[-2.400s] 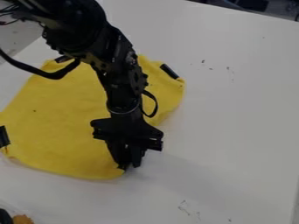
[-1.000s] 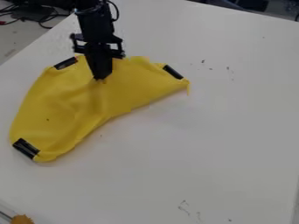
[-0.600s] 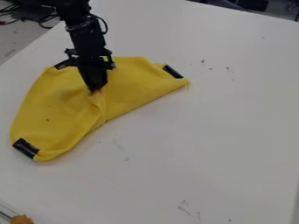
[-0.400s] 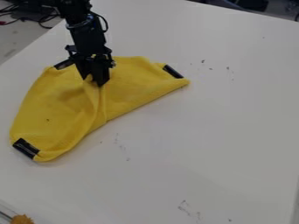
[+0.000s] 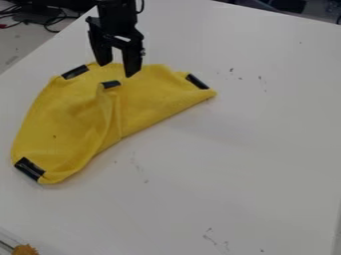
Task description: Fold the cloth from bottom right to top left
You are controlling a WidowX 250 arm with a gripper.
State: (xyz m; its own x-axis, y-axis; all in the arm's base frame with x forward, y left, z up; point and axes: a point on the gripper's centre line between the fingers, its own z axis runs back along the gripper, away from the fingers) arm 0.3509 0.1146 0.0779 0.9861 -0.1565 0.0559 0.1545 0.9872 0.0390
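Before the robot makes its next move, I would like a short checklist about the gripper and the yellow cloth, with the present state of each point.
1. Black two-finger gripper open, with nothing between its fingers: ok.
2. Fingertips clear of the yellow fabric cloth: cannot tell; they overlap it in this view, and their height is unclear.
3. Turned-over corner's black patch meets the black patch at the top left corner: not ok, yellow cloth shows between them.
4. Fold lies flat: not ok, a raised crease runs down from the turned-over corner.
5. Cloth lies wholly on the white table: ok.
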